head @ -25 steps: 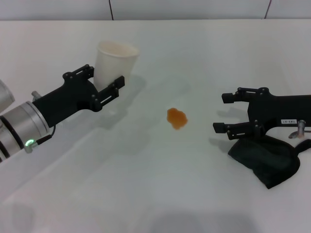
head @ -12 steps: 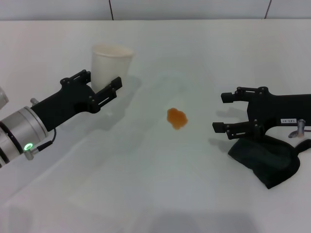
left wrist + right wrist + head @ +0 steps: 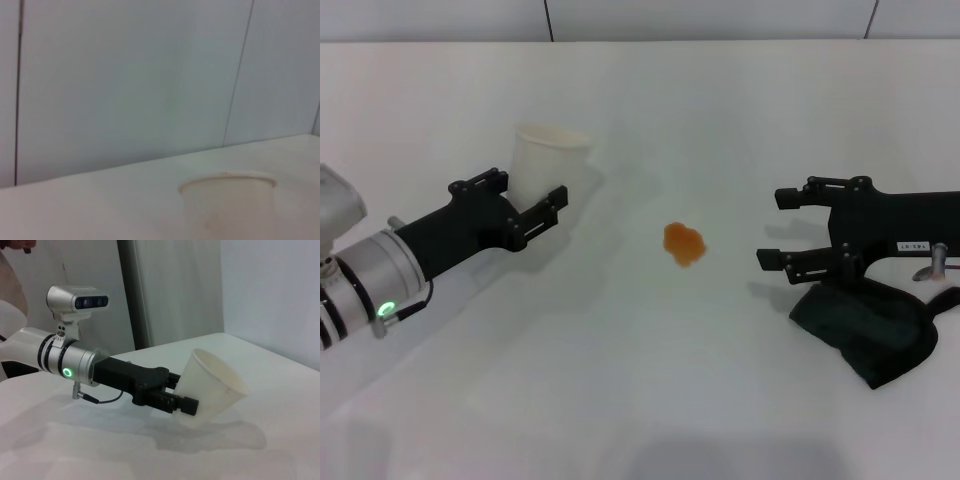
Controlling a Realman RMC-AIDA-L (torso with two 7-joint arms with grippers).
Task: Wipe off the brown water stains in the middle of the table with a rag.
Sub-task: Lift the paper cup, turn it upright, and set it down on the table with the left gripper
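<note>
Brown water stains [image 3: 684, 243] are sitting right in the middle of the table [image 3: 650, 380], one small orange-brown blotch, totally untouched so far. Nothing has wiped it yet.

Off to the robot's right, the rag [image 3: 870, 330] is a dark bundle lying on the table, well apart from the stain. The right gripper [image 3: 772, 228] hovers just above and beside it, jaws spread wide and holding nothing, pointing toward the stain. It hasn't budged over the last second.

What did change is on the other side: the left gripper [image 3: 532, 196] has its jaws clamped on the white paper cup [image 3: 548, 165], and compared with a second ago it's pulled the cup back toward the robot and lower, away from the stain. The right wrist view shows the cup [image 3: 212, 387] tilted in that grip, off the surface.

My read: the cup is getting cleared out of the way, so the wiping part hasn't started. Grabbing the rag looks like the next job.
</note>
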